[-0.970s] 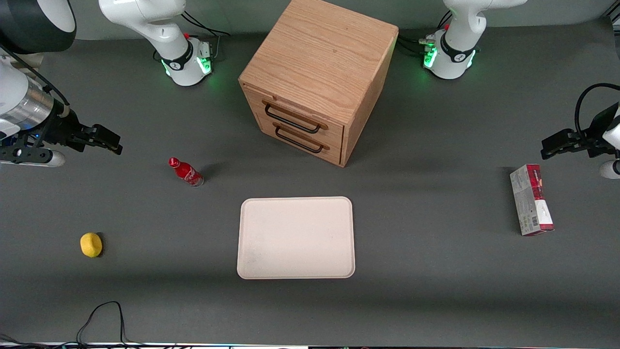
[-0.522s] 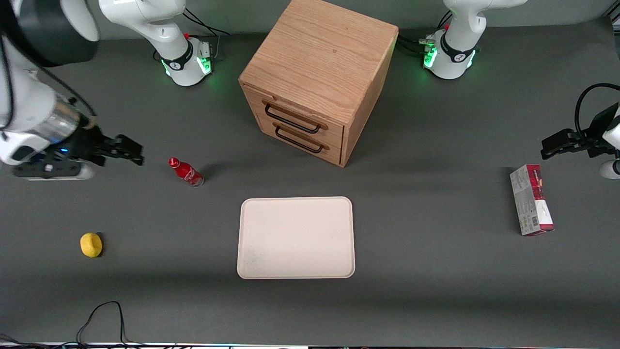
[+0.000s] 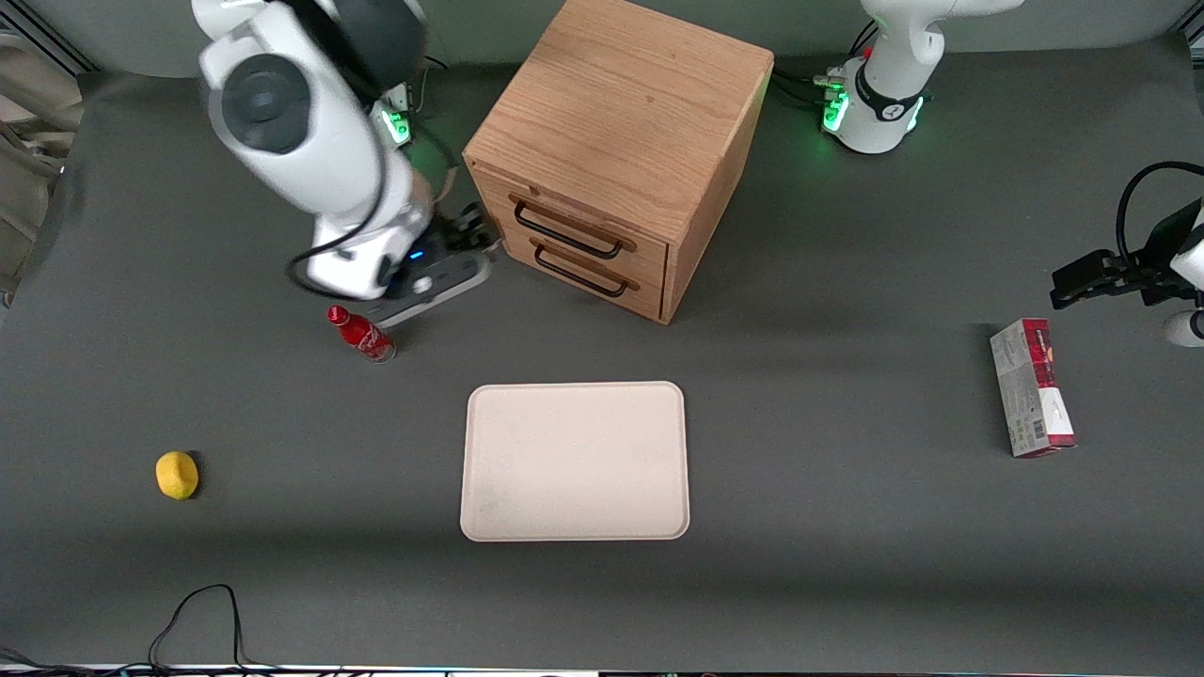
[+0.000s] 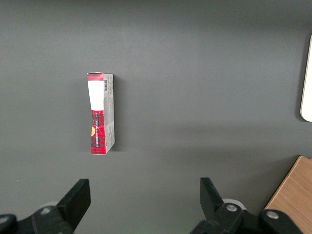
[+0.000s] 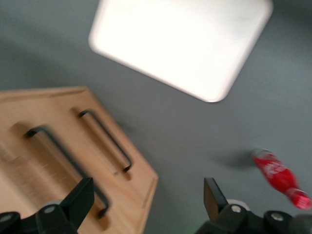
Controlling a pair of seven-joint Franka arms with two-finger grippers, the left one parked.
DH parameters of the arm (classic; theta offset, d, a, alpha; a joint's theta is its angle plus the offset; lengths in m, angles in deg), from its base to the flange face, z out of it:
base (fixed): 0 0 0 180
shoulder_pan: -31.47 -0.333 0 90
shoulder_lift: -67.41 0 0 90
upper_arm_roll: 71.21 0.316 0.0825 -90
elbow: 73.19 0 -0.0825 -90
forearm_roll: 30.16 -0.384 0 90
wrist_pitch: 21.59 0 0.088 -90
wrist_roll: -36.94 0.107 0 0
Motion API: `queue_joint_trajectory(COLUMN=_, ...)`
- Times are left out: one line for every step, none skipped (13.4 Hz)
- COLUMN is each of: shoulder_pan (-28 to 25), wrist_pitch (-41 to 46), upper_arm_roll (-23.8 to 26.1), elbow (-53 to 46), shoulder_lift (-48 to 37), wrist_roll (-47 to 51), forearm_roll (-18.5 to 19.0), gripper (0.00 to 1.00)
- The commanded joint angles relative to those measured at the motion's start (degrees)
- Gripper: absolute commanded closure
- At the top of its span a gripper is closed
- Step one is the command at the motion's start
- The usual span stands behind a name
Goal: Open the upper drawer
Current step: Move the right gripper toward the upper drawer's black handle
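I had the gripper point(image 3: 478, 237) just beside the oak cabinet point(image 3: 616, 113), at the working arm's end of the upper drawer point(image 3: 578, 224), not touching its black bar handle point(image 3: 565, 233). Fingers point(image 5: 212, 196) were spread wide, holding nothing. Upper drawer sat shut, flush above the lower drawer point(image 3: 583, 268). Red soda bottle point(image 3: 361, 334) stood on the tabletop point(image 3: 847, 527) near the gripper, cream tray point(image 3: 575, 461) nearer the camera.

Gripper point(image 3: 477, 235) spread wide, just beside upper drawer point(image 3: 574, 228) handle – bare tabletop point(image 3: 800, 282) before drawer fronts; red bottle point(image 3: 361, 334) near arm.
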Motion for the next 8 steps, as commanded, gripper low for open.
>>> queue_joint_trajectory(shoulder_pan=0.56, wrist_pitch=1.82, upper_arm_roll=2.66, elbow=-2.41, shoulder_lift=3.27, wrist_roll=-9.33, forearm_roll=-4.56, gripper=0.0)
queue_joint_trajectory(shoulder_pan=0.65, wrist_pitch=1.82, upper_arm_roll=2.66, elbow=-2.06, shoulder_lift=3.28, wrist_roll=-13.03, forearm_roll=-7.1, gripper=0.0)
queue_joint_trajectory(shoulder_pan=0.65, wrist_pitch=1.82, upper_arm_roll=2.66, elbow=-1.62, shoulder_lift=3.54, wrist_roll=-16.29, forearm_roll=-8.17, gripper=0.0)
queue_joint_trajectory(shoulder_pan=0.56, wrist_pitch=1.82, upper_arm_roll=2.66, elbow=-1.27, shoulder_lift=4.41, wrist_roll=-17.88, forearm_roll=-8.27, gripper=0.0)
queue_joint_trajectory(shoulder_pan=0.56, wrist_pitch=1.38, upper_arm_roll=2.75, elbow=-1.09, shoulder_lift=5.21, wrist_roll=-18.42, forearm_roll=-8.27, gripper=0.0)
queue_joint_trajectory(shoulder_pan=0.47, wrist_pitch=0.59, upper_arm_roll=2.75, elbow=-0.39, shoulder_lift=5.39, wrist_roll=-18.43, forearm_roll=-8.36, gripper=0.0)
queue_joint_trajectory(shoulder_pan=0.47, wrist_pitch=-0.89, upper_arm_roll=2.84, elbow=0.92, shoulder_lift=5.39, wrist_roll=-18.51, forearm_roll=-8.45, gripper=0.0)
queue_joint_trajectory(shoulder_pan=0.38, wrist_pitch=-2.3, upper_arm_roll=2.93, elbow=2.5, shoulder_lift=5.39, wrist_roll=-18.6, forearm_roll=-8.45, gripper=0.0)
